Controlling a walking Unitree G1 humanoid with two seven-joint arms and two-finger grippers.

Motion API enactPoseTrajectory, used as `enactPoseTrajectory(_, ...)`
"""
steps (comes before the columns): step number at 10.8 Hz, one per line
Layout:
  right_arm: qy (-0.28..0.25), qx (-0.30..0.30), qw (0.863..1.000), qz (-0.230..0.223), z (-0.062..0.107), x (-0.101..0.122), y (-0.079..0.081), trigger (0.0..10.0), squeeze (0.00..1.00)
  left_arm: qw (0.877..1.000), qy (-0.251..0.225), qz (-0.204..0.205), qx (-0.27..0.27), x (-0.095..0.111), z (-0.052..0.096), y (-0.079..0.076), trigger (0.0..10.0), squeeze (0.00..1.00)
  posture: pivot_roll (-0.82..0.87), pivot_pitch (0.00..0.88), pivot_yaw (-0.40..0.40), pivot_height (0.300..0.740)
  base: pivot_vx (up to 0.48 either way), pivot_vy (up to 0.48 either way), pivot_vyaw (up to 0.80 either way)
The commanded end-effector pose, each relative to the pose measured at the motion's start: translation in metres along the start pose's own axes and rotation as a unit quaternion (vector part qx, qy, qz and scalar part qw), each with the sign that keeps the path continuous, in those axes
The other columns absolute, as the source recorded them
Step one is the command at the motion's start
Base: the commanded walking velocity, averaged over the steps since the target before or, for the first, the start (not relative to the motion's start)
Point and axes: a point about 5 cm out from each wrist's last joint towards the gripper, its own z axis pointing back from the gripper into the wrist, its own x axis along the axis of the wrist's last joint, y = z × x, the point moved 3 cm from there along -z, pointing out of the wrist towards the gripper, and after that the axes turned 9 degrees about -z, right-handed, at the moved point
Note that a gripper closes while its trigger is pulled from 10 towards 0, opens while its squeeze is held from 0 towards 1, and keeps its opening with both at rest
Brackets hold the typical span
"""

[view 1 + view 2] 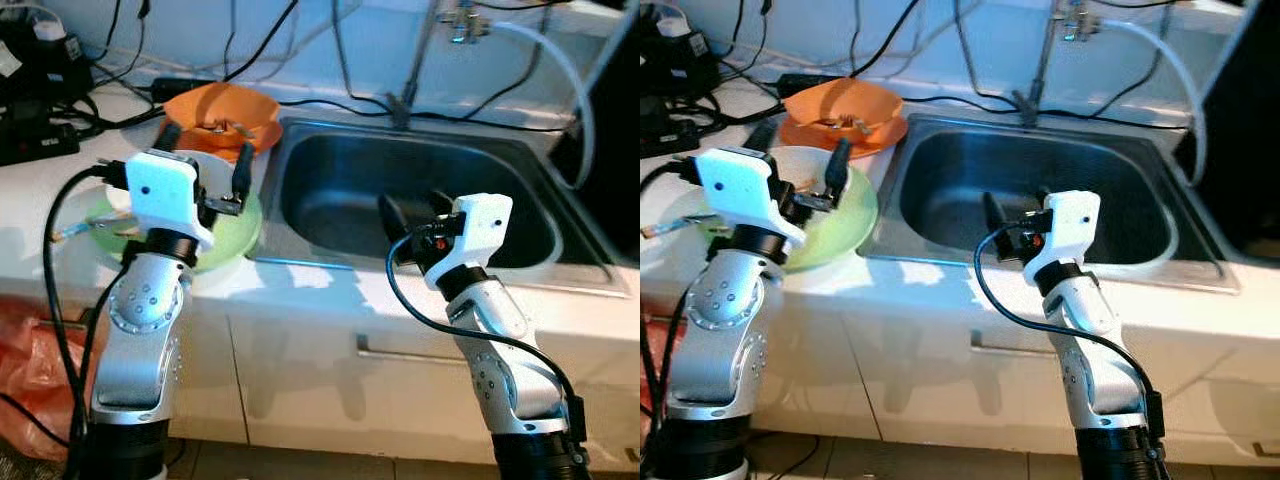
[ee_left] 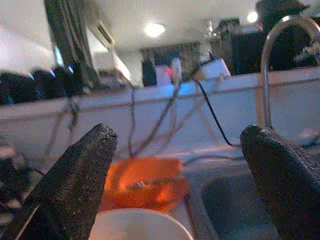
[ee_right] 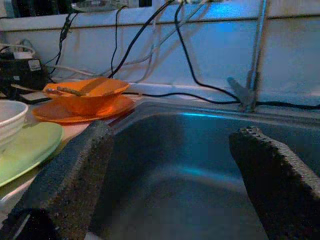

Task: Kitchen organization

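Steel sink (image 1: pixel 330 200) under open, empty right hand (image 1: pixel 415 215); left hand (image 1: pixel 205 160) open, empty, above green plate (image 1: pixel 225 240).

White counter (image 1: pixel 300 285) running along a pale wall (image 3: pixel 300 55), black cables (image 1: pixel 340 60) trailing across it, white cabinet fronts (image 1: pixel 330 380) below, round ceiling light (image 2: pixel 154 29) glowing behind.

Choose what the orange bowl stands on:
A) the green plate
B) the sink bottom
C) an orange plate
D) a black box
C: the orange bowl sits on an orange plate on the counter beside the sink, behind the green plate.
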Motion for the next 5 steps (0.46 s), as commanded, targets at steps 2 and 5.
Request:
enactPoseTrajectory(2,-0.004,-0.005,1.0,0.006,0.0,0.004,-0.004,10.0,0.0,0.999,-0.036,-0.024,0.014,0.017,0.001,0.005,10.0,0.0,0.11,0.0,-0.065,0.74,0.0,0.0,0.0)
enactPoseTrajectory(5,0.002,0.008,1.0,0.001,-0.003,0.002,-0.002,10.0,0.0,0.998,-0.036,-0.057,0.013,0.02,0.02,0.018,10.0,0.0,0.14,0.0,-0.08,0.74,0.0,0.0,0.0)
